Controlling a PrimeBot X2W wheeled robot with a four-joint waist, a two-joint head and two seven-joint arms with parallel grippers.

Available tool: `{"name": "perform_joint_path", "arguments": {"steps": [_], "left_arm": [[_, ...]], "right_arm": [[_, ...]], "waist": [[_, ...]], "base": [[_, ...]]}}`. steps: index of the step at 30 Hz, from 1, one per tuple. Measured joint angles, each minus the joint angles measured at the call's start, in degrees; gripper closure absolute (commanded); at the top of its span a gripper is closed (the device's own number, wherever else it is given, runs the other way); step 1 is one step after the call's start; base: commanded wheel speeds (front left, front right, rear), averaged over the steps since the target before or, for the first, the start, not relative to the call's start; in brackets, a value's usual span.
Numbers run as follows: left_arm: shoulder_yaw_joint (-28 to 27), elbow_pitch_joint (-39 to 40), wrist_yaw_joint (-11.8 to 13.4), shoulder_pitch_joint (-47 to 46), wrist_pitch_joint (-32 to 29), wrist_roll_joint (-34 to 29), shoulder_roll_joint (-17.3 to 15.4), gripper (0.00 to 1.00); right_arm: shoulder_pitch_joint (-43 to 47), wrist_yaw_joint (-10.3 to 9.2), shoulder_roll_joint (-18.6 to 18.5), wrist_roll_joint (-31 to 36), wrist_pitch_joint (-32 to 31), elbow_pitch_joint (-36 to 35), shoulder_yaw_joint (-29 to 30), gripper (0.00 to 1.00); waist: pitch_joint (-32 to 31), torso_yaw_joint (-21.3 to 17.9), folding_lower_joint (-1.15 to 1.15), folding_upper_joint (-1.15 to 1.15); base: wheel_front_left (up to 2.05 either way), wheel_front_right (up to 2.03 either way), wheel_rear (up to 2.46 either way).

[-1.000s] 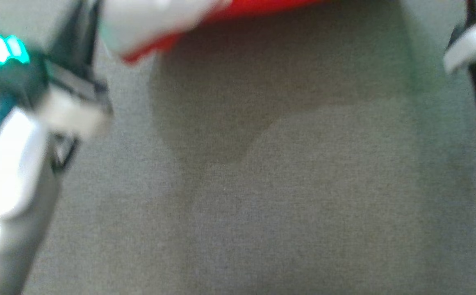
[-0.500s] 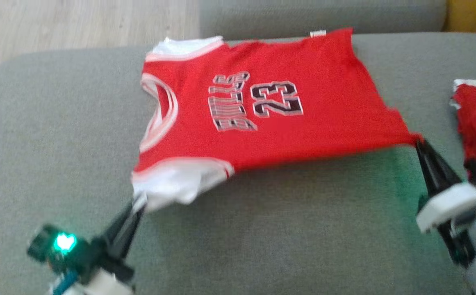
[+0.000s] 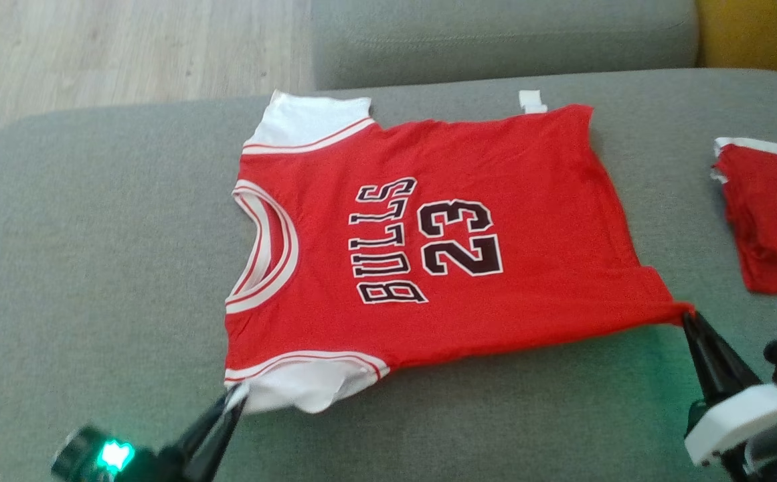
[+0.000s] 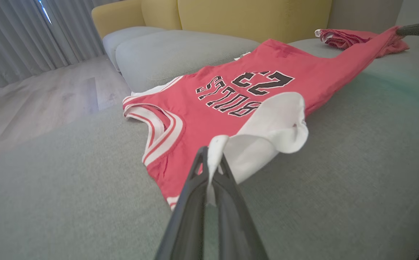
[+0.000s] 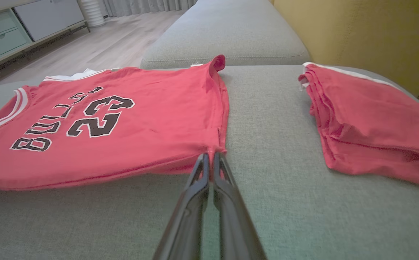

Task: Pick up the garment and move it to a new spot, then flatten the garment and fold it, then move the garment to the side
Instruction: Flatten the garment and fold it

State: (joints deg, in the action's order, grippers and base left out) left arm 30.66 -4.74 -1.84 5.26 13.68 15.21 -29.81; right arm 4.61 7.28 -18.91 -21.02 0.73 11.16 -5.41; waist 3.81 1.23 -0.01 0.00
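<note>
Jersey (image 3: 428, 234) has settled flatter on the cushion (image 3: 94, 234).

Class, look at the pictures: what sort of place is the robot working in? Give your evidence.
Most likely a home living room: a grey sofa seat with a yellow backrest, wooden floor, and long curtains.

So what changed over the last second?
The head view tilted up, so most of the shift is camera. The jersey, stretched in the air half a second ago, has come down nearly flat on the cushion. Unchanged: left tool pinching the white sleeve, right tool the hem corner; folded red pile at right.
</note>
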Motion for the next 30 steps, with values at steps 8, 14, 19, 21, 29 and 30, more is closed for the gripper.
{"name": "perform_joint_path", "arguments": {"steps": [8,14,19,21,29,30], "left_arm": [[1.41,-4.13,-2.07,-17.61,-0.05,-5.06,1.16,1.00],[2.72,-9.44,-3.28,-30.55,0.60,-9.03,2.98,1.00],[2.83,-14.22,-3.80,-39.04,0.86,-10.96,4.11,1.00],[3.00,-15.41,-4.09,-41.73,0.93,-11.35,4.69,1.00],[3.35,-19.05,-2.97,-44.88,1.02,-12.11,6.82,0.00],[2.81,-19.01,-2.37,-44.40,1.02,-11.59,7.23,0.00]], "right_arm": [[-6.71,0.00,1.44,4.32,-2.00,-0.18,3.02,1.00],[-13.50,0.00,2.01,5.44,-3.31,1.49,3.82,1.00],[-19.34,0.00,2.02,6.68,-3.60,4.74,3.81,1.00],[-21.27,0.00,2.08,7.00,-3.77,6.12,3.47,1.00],[-25.59,0.00,4.36,8.54,-1.00,11.90,2.92,0.00],[-25.63,0.00,4.61,8.54,-0.10,12.32,2.88,0.00]], "waist": [[4.13,1.43,0.02,0.00],[8.30,2.24,0.03,0.00],[11.17,2.37,0.03,0.00],[12.10,2.29,0.03,0.00],[13.69,1.53,0.02,0.00],[13.44,1.43,0.02,0.00]], "base": [[0.00,0.00,0.00],[0.00,0.00,0.00],[0.00,0.00,0.00],[0.00,0.00,0.00],[0.00,0.00,0.00],[0.00,0.00,0.00]]}}
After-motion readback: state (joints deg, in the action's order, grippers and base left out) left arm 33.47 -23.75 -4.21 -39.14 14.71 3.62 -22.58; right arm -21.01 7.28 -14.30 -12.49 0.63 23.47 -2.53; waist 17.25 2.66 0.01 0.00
